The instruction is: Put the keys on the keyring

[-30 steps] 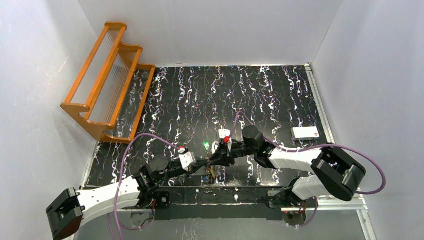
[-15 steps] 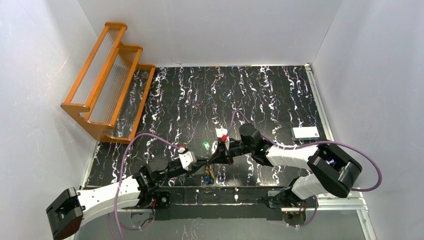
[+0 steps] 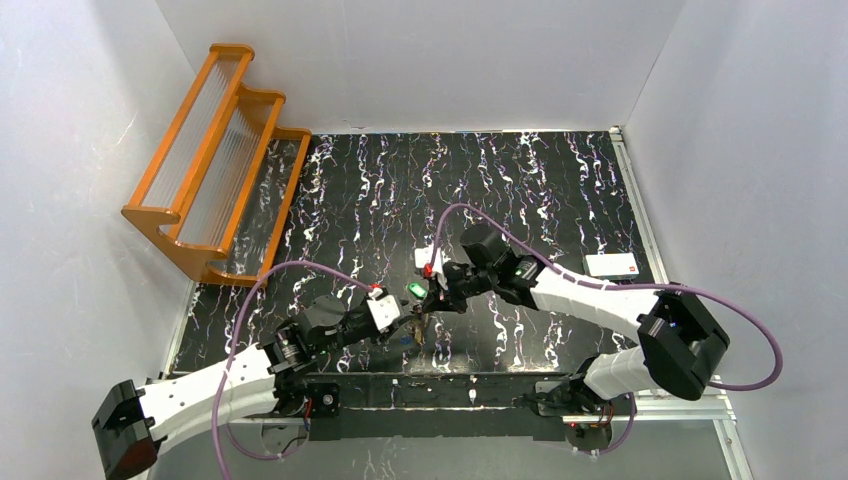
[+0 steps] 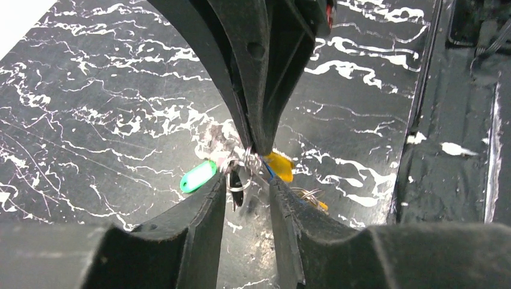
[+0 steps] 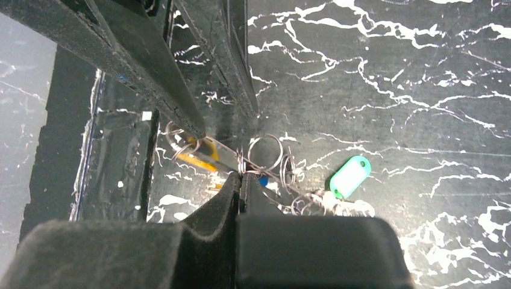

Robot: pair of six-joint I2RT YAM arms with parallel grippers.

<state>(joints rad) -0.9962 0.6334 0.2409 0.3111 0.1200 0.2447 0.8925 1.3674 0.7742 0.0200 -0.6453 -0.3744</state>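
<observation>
My left arm [image 3: 200, 385] and right arm [image 3: 600, 303] each have white covers between black joint housings. One purple cable [image 3: 245, 320] runs in a loop along each arm to the wrist. Each wrist carries a white block [image 3: 381, 313] with a small red part [image 3: 376, 291] on top. My left gripper [image 4: 247, 180] has two matte black tapering fingers [image 4: 193, 223]. My right gripper [image 5: 242, 179] has matching, lightly scuffed fingers [image 5: 223, 205].

Table [image 3: 560, 190]: black, white marble veining. Left wrist view: keyring [image 4: 251, 161] silver-grey; green key head [image 4: 197, 176] at 9 o'clock, yellow-orange key head [image 4: 279, 165] at 3 o'clock. Rack [image 3: 215, 160]: orange frame, clear ribbed panels. Cables [image 3: 300, 268]: purple.
</observation>
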